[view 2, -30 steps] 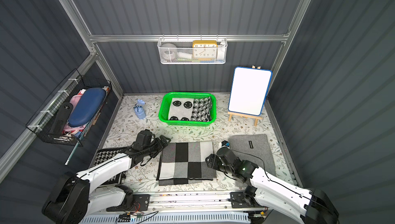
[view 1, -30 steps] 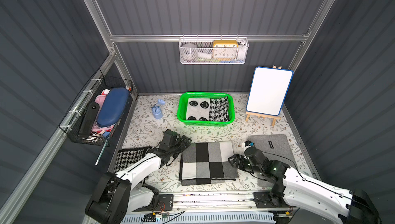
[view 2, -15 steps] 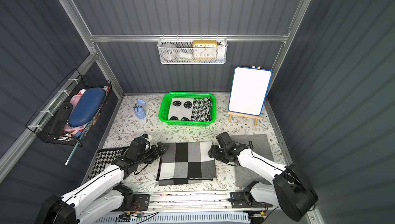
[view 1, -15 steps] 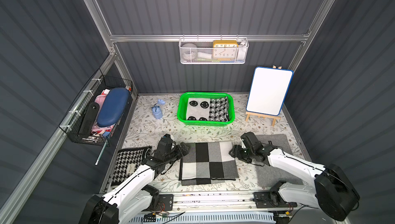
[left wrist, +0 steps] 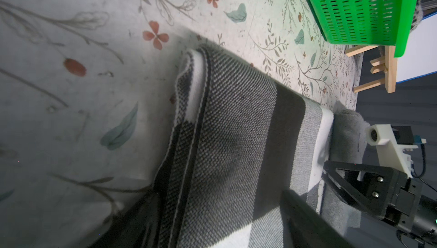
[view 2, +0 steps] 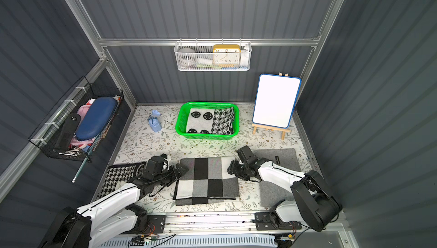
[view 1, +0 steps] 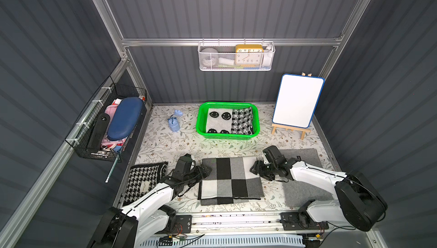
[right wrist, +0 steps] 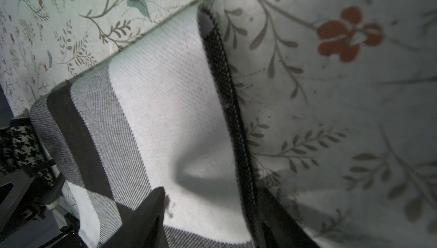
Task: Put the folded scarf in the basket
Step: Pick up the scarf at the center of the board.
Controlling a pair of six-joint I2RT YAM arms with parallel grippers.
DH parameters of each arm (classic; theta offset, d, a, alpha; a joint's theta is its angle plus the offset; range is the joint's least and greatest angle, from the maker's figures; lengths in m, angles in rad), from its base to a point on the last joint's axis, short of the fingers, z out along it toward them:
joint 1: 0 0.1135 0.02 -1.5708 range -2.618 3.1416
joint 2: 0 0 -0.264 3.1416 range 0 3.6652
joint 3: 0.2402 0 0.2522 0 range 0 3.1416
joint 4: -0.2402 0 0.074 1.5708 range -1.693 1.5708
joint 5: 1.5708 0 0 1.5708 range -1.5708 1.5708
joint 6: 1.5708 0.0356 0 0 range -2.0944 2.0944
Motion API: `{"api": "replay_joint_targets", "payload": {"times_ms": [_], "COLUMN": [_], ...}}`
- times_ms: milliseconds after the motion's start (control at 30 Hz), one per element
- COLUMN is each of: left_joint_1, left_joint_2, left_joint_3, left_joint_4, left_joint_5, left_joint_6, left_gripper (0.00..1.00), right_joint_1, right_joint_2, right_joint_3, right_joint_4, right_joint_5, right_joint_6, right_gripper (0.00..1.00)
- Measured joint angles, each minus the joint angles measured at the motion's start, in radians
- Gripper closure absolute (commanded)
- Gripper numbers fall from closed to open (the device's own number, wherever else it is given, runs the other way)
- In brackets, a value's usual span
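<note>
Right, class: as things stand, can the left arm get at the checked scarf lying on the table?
Probably yes: the left claw stands open, straddling the checked scarf's side edge, with nothing in between.

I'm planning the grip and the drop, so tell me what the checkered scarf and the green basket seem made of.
The checkered scarf looks like knitted yarn, perhaps wool or acrylic, matte: the wrist views show a fine knit texture and soft stacked folded edges. The green basket looks like moulded plastic, slightly glossy: uniform slots pierce its wall and its rim is smooth.
</note>
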Motion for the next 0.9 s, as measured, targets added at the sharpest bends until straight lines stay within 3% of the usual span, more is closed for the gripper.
{"api": "replay_joint_targets", "payload": {"times_ms": [300, 400, 433, 600, 667, 833, 900], "left_joint_1": [-0.006, -0.011, -0.012, -0.014, -0.018, -0.019, -0.019], "left_joint_2": [0.001, 0.029, 0.040, 0.092, 0.104, 0.101, 0.082], "left_joint_3": [-0.024, -0.024, -0.024, -0.024, -0.023, -0.024, -0.024], "left_joint_4": [0.053, 0.082, 0.095, 0.156, 0.165, 0.137, 0.127], "left_joint_5": [0.000, 0.002, 0.002, 0.017, 0.019, 0.013, 0.011], "left_joint_6": [-0.015, -0.024, -0.025, -0.030, -0.031, -0.042, -0.048], "left_gripper": [0.22, 0.29, 0.33, 0.37, 0.52, 0.88, 1.00], "right_joint_1": [0.000, 0.002, 0.003, 0.011, 0.012, 0.014, 0.016], "right_joint_2": [0.045, 0.058, 0.061, 0.066, 0.066, 0.067, 0.061], "right_joint_3": [0.000, 0.000, -0.001, -0.009, -0.015, -0.029, -0.032], "right_joint_4": [0.086, 0.112, 0.120, 0.139, 0.143, 0.139, 0.137], "right_joint_5": [-0.064, -0.081, -0.084, -0.088, -0.087, -0.086, -0.089], "right_joint_6": [0.027, 0.037, 0.040, 0.047, 0.049, 0.058, 0.059], "right_gripper": [0.37, 0.39, 0.40, 0.50, 0.58, 0.95, 1.00]}}
